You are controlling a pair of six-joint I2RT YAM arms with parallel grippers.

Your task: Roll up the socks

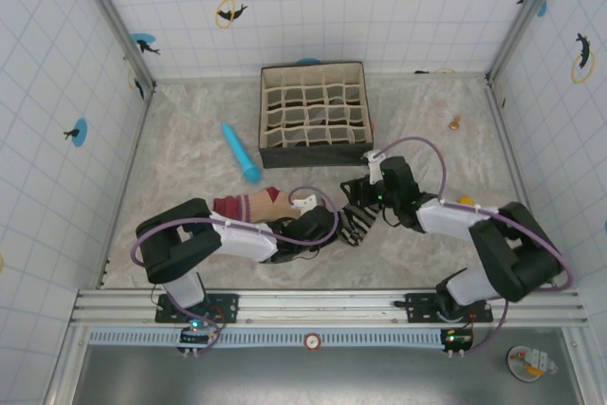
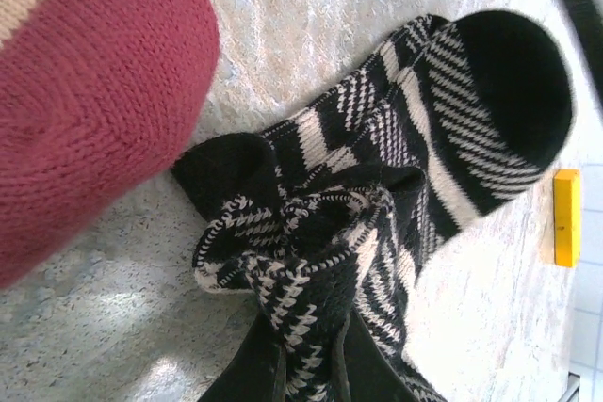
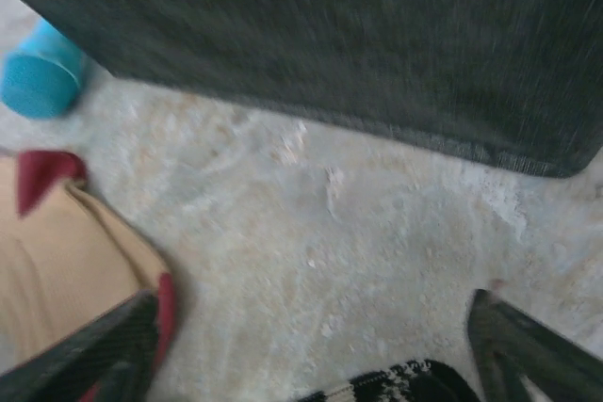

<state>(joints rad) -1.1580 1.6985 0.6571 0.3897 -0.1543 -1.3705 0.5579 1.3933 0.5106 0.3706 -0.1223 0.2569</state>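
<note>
The black-and-white striped sock [image 2: 433, 129] lies crumpled on the mat, its black toe pointing away from my left gripper. My left gripper [image 2: 311, 345] is shut on that sock's bunched cuff. The peach sock's maroon part [image 2: 94, 91] bulks close at the left wrist view's upper left. From above, the peach sock [image 1: 248, 206] lies under the left arm, with the striped sock [image 1: 356, 223] between the two grippers. My left gripper [image 1: 327, 227] touches the striped sock's left side. My right gripper [image 3: 311, 308] hangs open just above the mat, with the striped sock's edge [image 3: 400, 385] below its gap.
A fabric organizer box [image 1: 315, 114] with many cells stands at the back centre; its dark wall [image 3: 330, 35] is close ahead of the right gripper. A blue cylinder [image 1: 242, 152] lies left of the box. A small orange object [image 1: 455, 123] sits at the back right.
</note>
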